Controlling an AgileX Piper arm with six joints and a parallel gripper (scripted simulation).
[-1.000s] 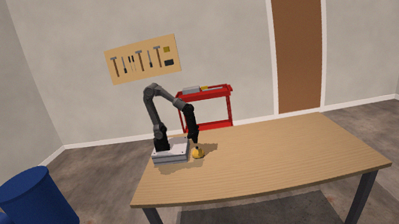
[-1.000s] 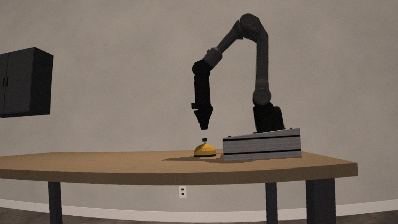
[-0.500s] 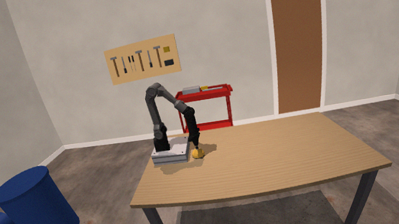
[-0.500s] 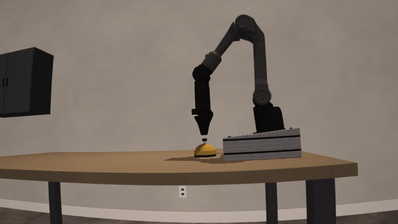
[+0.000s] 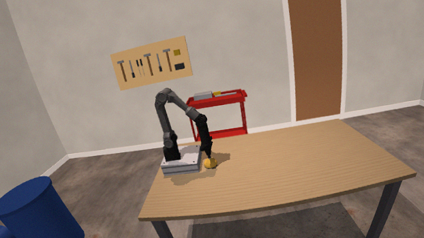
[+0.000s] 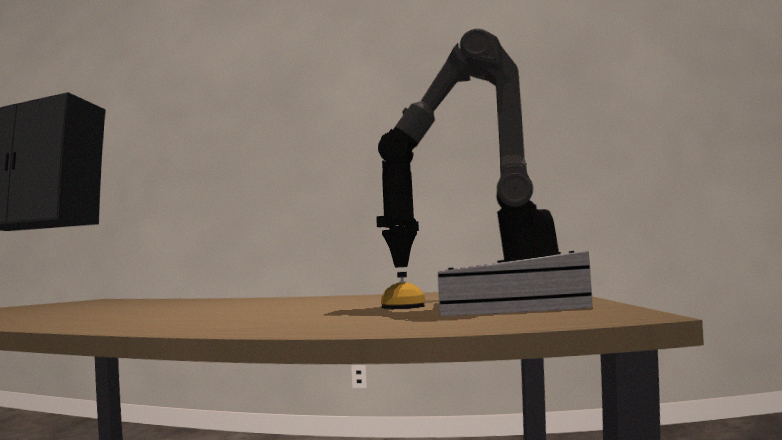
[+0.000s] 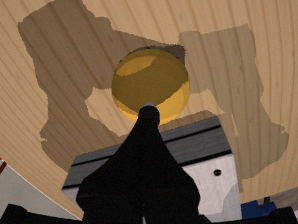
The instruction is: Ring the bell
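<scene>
A yellow dome bell (image 6: 402, 294) stands upright on the wooden table, close beside the arm's grey base block (image 6: 514, 282). It also shows in the top view (image 5: 209, 162) and in the wrist view (image 7: 149, 84). My gripper (image 6: 401, 266) is shut, empty, and points straight down right over the bell's middle. Its fingertips (image 5: 208, 153) are just above the small dark button (image 6: 401, 274) on top of the bell. In the wrist view the fingertips hide the button.
The base block (image 5: 181, 160) stands just left of the bell in the top view. The table stretches wide to the right and front. A red cart (image 5: 218, 113), a blue bin (image 5: 38, 221) and a door (image 5: 316, 53) stand off the table.
</scene>
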